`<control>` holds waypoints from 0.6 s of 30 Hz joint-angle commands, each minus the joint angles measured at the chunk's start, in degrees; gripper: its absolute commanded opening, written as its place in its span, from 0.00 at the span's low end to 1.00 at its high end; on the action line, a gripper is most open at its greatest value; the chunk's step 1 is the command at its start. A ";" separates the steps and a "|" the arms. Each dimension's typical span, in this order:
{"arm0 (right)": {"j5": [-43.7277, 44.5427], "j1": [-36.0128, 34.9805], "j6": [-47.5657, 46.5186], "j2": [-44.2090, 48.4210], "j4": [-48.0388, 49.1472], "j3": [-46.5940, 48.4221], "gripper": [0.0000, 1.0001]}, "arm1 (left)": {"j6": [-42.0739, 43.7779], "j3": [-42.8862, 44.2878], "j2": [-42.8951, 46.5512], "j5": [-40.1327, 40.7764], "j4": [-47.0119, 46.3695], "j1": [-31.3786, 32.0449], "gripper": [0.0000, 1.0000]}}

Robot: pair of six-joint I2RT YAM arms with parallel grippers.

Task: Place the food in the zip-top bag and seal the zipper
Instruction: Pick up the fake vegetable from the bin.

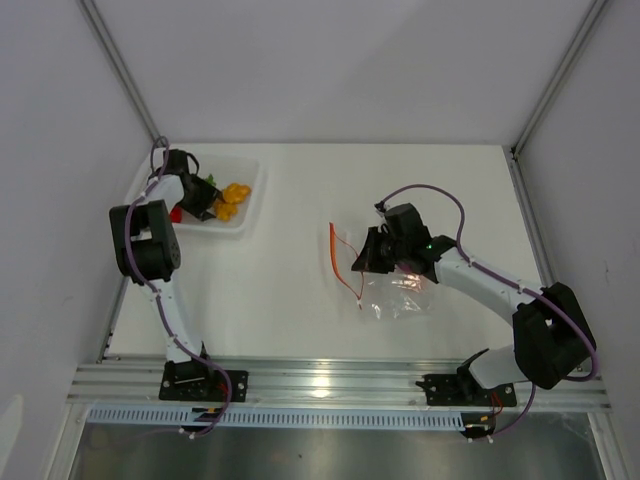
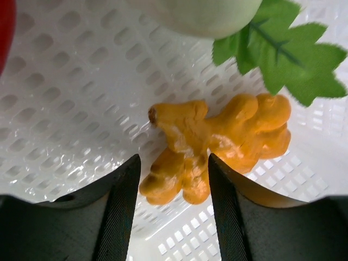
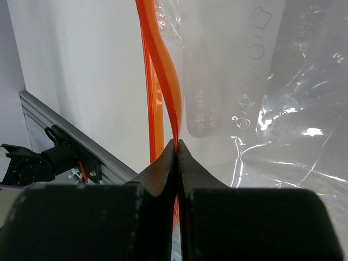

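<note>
Black fingers of the right gripper (image 3: pixel 178 149) pinch the orange-red zipper (image 3: pixel 163 70) of the zip-top bag (image 1: pixel 400 290) at mid-table, apparently to keep its mouth ready for filling. Well apart, the left gripper (image 2: pixel 174 179) hangs in the white basket (image 2: pixel 65 98), jaws partly open astride an orange-yellow toy food (image 2: pixel 217 141) (not yet gripped), beside a white-and-green piece (image 2: pixel 255 32).

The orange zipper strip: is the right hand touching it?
Touching. In the right wrist view, the right hand is shut with its fingers pinching the orange zipper strip of the clear bag between them.
</note>
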State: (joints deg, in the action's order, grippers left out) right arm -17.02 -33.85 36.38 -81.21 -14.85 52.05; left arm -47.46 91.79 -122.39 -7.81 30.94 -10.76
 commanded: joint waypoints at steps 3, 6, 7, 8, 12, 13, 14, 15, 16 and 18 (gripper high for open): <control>-0.21 -0.17 0.71 1.93 1.76 -0.37 0.00 | 0.44 -4.77 3.47 -2.73 -2.63 -0.40 0.61; -0.12 -0.34 0.62 2.02 1.49 -0.46 0.00 | 0.35 -4.60 3.03 -4.31 -4.31 -0.31 0.66; -0.04 -0.34 0.36 2.02 1.32 -0.46 0.00 | 0.18 -4.25 2.77 -4.14 -4.05 -0.22 0.66; 0.14 -0.34 0.36 2.11 1.32 -0.46 0.00 | 0.00 -3.12 2.07 -3.79 -3.35 -0.22 0.66; 0.05 -0.34 0.27 1.85 1.58 -0.46 0.00 | -0.52 0.32 -0.12 -4.40 -0.97 -0.22 0.66; 0.05 -0.34 0.18 1.76 1.58 -0.37 0.00 | -0.44 0.76 -0.48 -4.84 -0.62 -0.22 0.65; 0.05 -0.26 0.18 1.76 1.67 -0.37 0.00 | -0.35 0.24 -0.57 -5.54 -0.62 -0.22 0.61; -0.03 -0.26 0.09 1.58 1.84 -0.37 0.00 | -0.26 -0.20 -0.14 -6.24 -1.75 -0.13 0.59; 0.05 -0.17 0.18 1.32 1.93 -0.37 0.00 | 0.00 -1.08 0.22 -6.77 -2.72 -0.05 0.57; -0.21 -0.17 0.18 1.05 2.19 -0.29 0.00 | 0.61 -4.15 1.27 -8.79 -6.57 0.04 0.49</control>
State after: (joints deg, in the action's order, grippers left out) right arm -17.04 -33.91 36.47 -80.97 -14.61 51.53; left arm -47.59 89.62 -121.93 -12.97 27.77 -10.79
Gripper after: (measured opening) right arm 0.006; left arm 0.513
